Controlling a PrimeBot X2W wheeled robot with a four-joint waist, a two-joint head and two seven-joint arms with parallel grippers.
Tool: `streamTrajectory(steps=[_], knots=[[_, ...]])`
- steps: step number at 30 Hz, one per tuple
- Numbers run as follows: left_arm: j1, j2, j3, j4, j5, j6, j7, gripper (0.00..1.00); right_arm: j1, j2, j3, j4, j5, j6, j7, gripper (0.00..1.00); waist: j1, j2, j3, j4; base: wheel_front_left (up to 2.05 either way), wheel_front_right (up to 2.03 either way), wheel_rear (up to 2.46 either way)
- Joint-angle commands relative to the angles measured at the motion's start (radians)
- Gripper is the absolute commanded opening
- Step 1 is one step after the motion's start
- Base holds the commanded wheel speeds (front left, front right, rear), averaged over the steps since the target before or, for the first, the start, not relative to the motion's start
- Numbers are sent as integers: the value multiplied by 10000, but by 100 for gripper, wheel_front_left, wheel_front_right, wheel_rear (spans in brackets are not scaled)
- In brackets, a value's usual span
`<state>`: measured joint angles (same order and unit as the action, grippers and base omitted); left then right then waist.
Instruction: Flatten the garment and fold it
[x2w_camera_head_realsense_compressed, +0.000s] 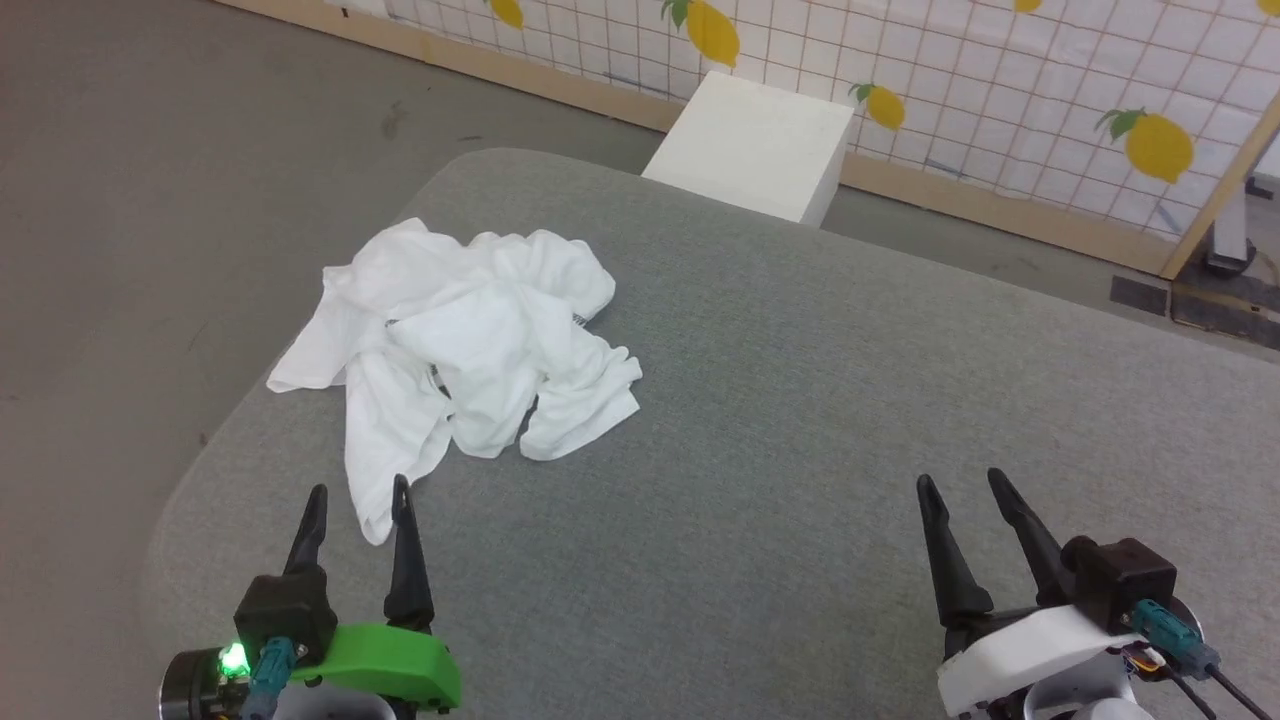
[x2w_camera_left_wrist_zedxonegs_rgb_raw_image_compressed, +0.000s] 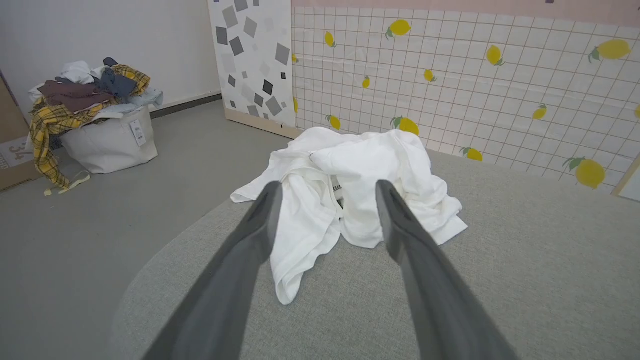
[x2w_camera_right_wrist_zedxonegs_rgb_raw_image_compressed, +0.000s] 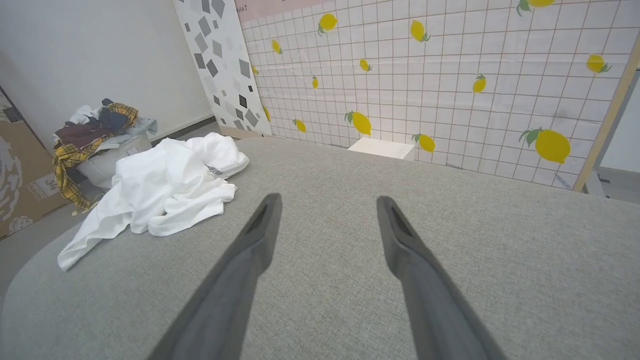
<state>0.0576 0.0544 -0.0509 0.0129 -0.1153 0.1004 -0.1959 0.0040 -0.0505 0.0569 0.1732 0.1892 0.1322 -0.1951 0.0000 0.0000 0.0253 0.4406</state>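
The garment (x2w_camera_head_realsense_compressed: 470, 345) is a white shirt lying in a crumpled heap on the left part of the grey table (x2w_camera_head_realsense_compressed: 800, 420). One loose end trails toward the table's near left edge. In the left wrist view the garment (x2w_camera_left_wrist_zedxonegs_rgb_raw_image_compressed: 350, 185) lies straight ahead of the fingers. My left gripper (x2w_camera_head_realsense_compressed: 360, 492) stands open just short of that trailing end, holding nothing. At the lower right my right gripper (x2w_camera_head_realsense_compressed: 960, 480) is open over bare table, well clear of the garment (x2w_camera_right_wrist_zedxonegs_rgb_raw_image_compressed: 160, 185), which lies far to its left.
A rigid white box (x2w_camera_head_realsense_compressed: 750, 145) stands on the floor beyond the table's far edge, against the lemon-patterned wall (x2w_camera_head_realsense_compressed: 1000, 80). A basket heaped with mixed clothes (x2w_camera_left_wrist_zedxonegs_rgb_raw_image_compressed: 95, 117) stands on the floor to the left. The table's rounded left edge (x2w_camera_head_realsense_compressed: 200, 460) is close to the garment.
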Motion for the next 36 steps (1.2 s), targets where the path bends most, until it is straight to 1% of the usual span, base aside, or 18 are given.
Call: streamTrajectory(steps=[1,9,15,28,36], knots=[[133,-33,-48,-8,-139,97,-104,100,141,2,11,45,58,-12,-108,100,0,0,4,107,0,0,0],[200,-35,-87,-5,-239,192,-267,100,166,2,-21,7,-98,-13,-273,100,0,0,19,456,0,0,0],[245,-37,-104,-11,-278,272,-390,100,175,3,-103,-120,-632,-14,-351,100,0,0,36,710,0,0,0],[350,-42,-247,-52,-420,494,-658,100,273,3,-152,-285,-644,-15,-334,100,0,0,127,1252,0,0,0],[361,-42,-284,3,-453,481,-659,100,272,3,-194,-315,-624,-15,-306,100,0,0,109,1203,0,0,0]])
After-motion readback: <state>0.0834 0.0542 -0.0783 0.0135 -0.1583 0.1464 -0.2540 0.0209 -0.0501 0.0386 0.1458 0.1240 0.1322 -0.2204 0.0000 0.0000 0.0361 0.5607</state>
